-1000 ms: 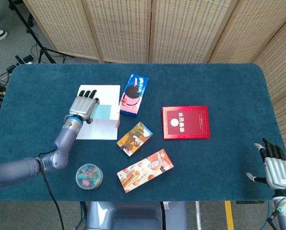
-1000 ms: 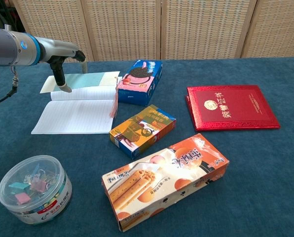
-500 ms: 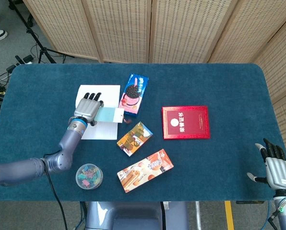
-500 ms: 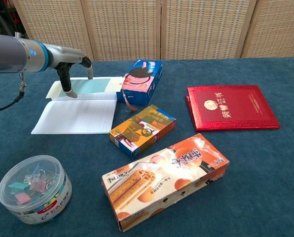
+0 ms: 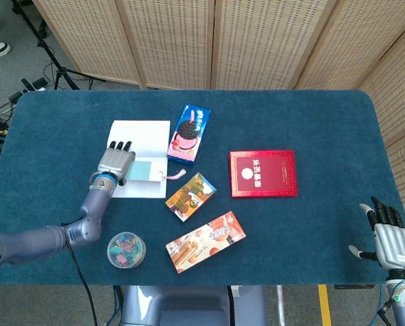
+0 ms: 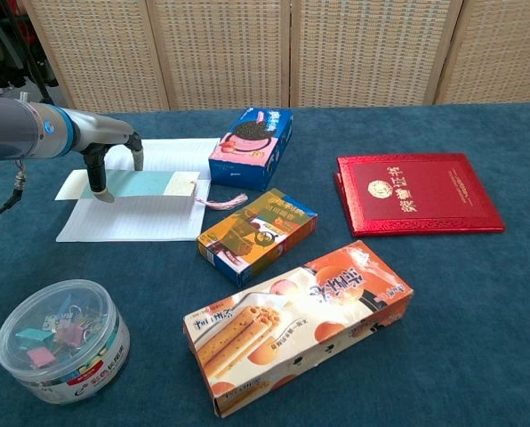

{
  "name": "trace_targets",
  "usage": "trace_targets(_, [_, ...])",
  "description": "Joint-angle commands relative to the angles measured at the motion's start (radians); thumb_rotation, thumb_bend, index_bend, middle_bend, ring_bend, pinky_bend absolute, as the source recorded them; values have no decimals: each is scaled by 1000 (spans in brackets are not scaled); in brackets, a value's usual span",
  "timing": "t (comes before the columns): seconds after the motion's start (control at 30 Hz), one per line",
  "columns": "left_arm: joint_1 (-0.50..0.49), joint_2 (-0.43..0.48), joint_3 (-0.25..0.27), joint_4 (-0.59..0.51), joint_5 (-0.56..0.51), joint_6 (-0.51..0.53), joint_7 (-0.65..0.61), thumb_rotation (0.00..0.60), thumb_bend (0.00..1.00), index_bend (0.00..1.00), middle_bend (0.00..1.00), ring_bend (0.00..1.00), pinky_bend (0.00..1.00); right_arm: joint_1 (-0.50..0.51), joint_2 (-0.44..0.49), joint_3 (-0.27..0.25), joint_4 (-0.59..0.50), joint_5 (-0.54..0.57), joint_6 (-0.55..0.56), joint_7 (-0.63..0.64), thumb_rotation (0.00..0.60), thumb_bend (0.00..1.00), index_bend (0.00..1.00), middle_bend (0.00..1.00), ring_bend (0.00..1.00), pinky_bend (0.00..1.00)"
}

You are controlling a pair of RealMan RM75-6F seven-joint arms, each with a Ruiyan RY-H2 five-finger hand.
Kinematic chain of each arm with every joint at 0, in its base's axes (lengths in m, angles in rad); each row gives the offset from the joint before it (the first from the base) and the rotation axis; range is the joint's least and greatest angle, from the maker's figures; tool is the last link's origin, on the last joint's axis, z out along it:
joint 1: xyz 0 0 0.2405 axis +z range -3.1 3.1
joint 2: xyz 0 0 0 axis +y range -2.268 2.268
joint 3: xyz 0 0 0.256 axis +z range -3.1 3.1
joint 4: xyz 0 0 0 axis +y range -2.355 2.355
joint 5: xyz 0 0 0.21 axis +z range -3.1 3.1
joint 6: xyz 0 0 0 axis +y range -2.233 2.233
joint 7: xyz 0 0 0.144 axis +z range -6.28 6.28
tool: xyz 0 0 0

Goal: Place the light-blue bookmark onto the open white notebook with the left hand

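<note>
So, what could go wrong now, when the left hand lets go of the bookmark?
The left hand holds the light-blue bookmark low over the open white notebook. On release, the bookmark may stick to the fingers and slide off. Its pink tassel hangs beyond the page edge and may snag on the cookie box.

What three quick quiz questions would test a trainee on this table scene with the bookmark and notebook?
1. True or false: the light-blue rectangular bookmark lies on the open white lined notebook.
2. Which hand touches the bookmark? A) left hand B) right hand
3. Fill in: the bookmark's pink tassel trails off the notebook's edge toward the ____ snack box with the blue end.

Key: 1 true; 2 A; 3 orange.
</note>
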Motion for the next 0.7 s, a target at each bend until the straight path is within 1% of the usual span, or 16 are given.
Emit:
trace_targets(0.03, [2, -6, 1, 18, -5, -6, -3, 600, 299, 370, 0, 0, 0, 1, -1, -1, 0, 0, -1, -2, 600, 105, 122, 0, 0, 0])
trace_targets(0.7, [6, -53, -7, 103, 13, -39, -18, 600, 295, 369, 0, 0, 0, 0, -3, -1, 1, -4, 7, -6, 600, 105, 122, 0, 0, 0])
